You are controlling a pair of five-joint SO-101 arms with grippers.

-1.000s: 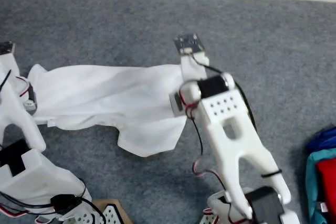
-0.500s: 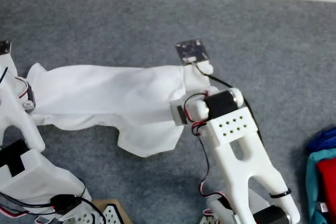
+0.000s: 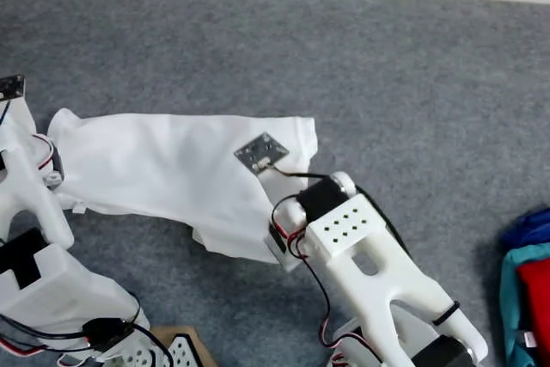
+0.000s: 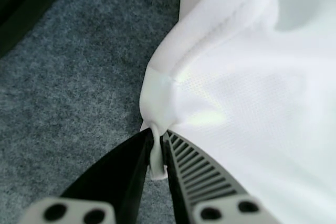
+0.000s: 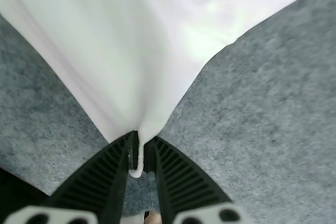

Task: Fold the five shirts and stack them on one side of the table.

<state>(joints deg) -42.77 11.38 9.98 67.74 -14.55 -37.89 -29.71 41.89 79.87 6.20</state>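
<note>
A white shirt (image 3: 172,174) lies spread across the grey table. At the shirt's left end my left gripper (image 4: 156,153) is shut on a hem of the white shirt (image 4: 241,87), and its arm (image 3: 30,204) stands at the table's left edge. My right gripper (image 5: 137,156) is shut on an edge of the white shirt (image 5: 131,51). The right arm (image 3: 344,238) leans over the shirt's lower right part.
A stack of folded shirts (image 3: 528,285) in blue, teal and red sits at the right edge of the table. The grey table surface (image 3: 412,75) lies bare behind and to the right of the white shirt.
My right arm has pulled its end of the white shirt nearer. The left arm has barely moved.
</note>
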